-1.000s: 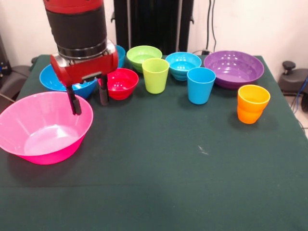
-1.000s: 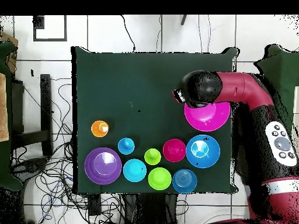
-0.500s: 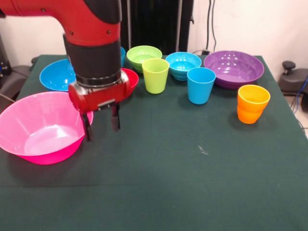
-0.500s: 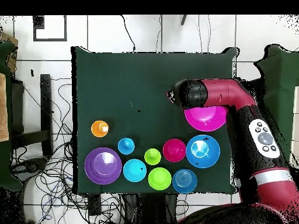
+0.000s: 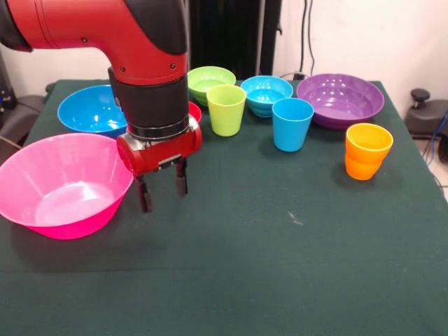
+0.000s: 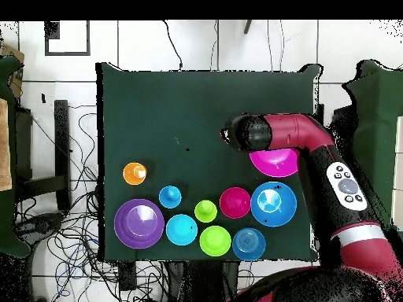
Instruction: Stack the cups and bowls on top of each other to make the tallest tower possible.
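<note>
The gripper [image 5: 162, 194] hung empty just beside the pink bowl [image 5: 59, 183], fingers [image 5: 145, 197] spread apart; the red bowl [image 5: 194, 110] sat behind it.

Empty, spread tool [image 5: 162, 194] hangs beside the pink bowl [image 5: 61, 183].

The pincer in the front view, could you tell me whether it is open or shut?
Open. The pincer shows two dark fingers with a clear gap between them, holding nothing, beside the pink bowl.
</note>
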### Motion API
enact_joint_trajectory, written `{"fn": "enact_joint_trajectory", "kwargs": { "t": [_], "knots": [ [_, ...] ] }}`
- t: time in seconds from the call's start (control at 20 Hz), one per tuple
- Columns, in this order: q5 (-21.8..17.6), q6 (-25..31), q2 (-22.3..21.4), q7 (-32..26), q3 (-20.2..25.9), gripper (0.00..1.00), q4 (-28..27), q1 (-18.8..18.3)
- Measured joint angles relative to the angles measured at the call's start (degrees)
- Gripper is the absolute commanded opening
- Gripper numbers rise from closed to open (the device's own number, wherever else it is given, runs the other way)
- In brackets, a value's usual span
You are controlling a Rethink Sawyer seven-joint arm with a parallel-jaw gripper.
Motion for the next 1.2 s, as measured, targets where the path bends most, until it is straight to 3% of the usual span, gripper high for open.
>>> {"fn": "enact_joint_trajectory", "kwargs": {
  "t": [0.55,0.9,1.2],
  "knots": [
    [2.16,3.87,-6.51,0.0,0.04,1.0,5.51,-3.19],
    [2.59,5.16,-9.14,0.0,-0.18,1.0,5.73,-4.33],
    [6.45,5.15,-9.63,2.02,-4.52,1.0,9.03,-3.19]
  ]
}}
